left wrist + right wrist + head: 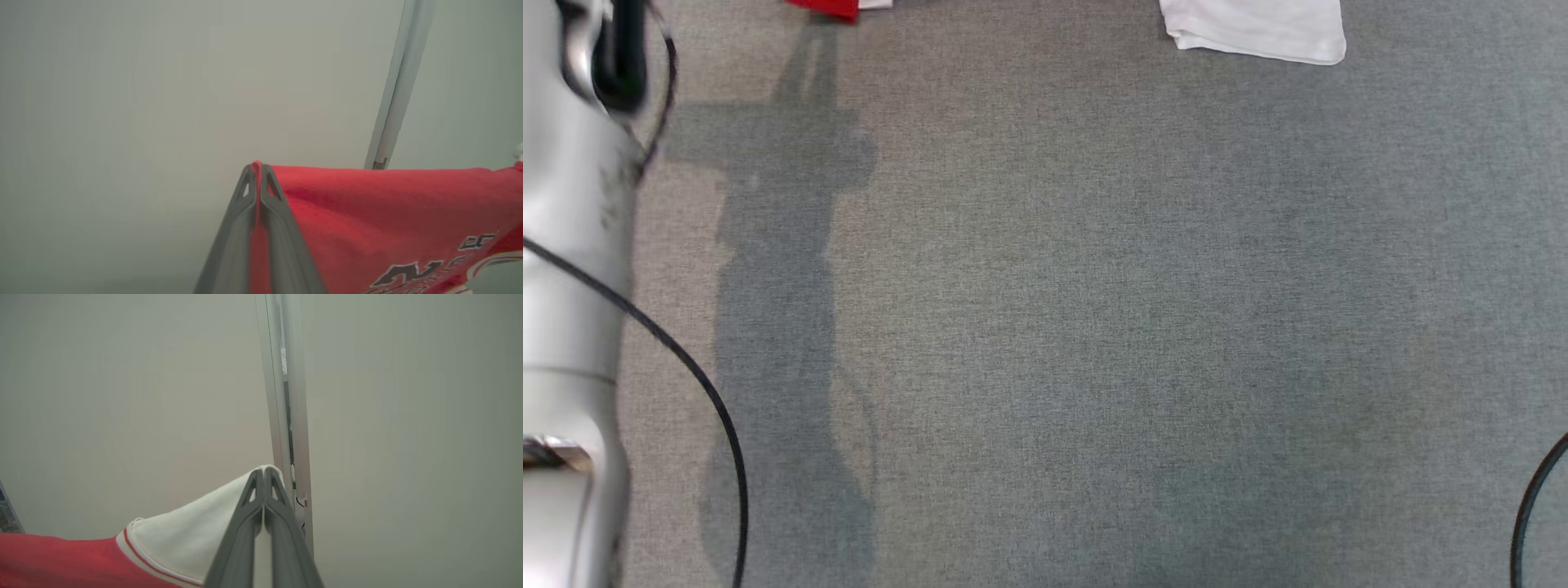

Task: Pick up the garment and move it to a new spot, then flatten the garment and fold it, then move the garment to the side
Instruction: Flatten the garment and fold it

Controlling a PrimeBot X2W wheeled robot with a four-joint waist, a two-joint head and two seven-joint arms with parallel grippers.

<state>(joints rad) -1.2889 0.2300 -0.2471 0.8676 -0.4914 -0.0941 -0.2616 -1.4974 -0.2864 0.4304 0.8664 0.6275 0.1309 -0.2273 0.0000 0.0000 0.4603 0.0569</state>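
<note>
At your far left in the head view, the pale left forearm (572,286) stands over a gray fabric surface (1094,327). A white sleeve of the held garment hangs into view at the top, right of centre. Your left gripper (256,167) has its jaws clamped on the red edge of the garment (367,212), held up before a pale wall (122,102). Your right gripper (264,471) is clamped on its white sleeve (196,526).

Grey surface (1143,327), white sleeve of the held garment at the top of the view, right of centre, pale wall (163,81) with an upright strip (286,396)
</note>
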